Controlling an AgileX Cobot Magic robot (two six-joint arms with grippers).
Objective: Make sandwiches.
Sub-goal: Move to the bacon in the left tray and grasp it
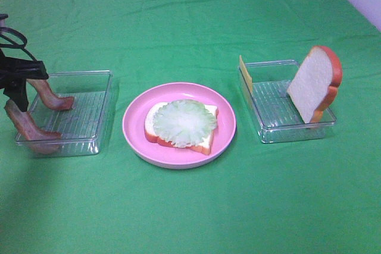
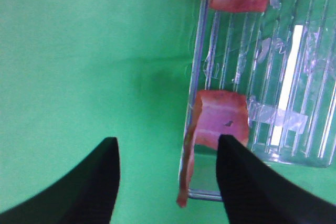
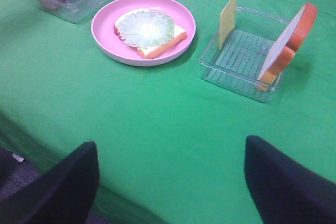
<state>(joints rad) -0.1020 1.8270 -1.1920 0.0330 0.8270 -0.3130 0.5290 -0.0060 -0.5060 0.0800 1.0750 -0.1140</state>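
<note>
Pink plate (image 1: pixel 134 124) holds bread (image 1: pixel 151 127) topped with lettuce (image 1: pixel 183 122). I see my left tool (image 2: pixel 167 182) spread open astride a bacon strip (image 2: pixel 220 124) at the tray (image 1: pixel 89 117) edge; right tool (image 3: pixel 170 187) gapes wide, empty.

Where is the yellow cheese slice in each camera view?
Exterior high: cheese slice stands on edge at the right tray's wall nearest the pink plate.
Left wrist: not in it.
Right wrist: cheese slice at that tray's plate-side wall.
Shared landmark: the bacon tray, seen in all three.
</note>
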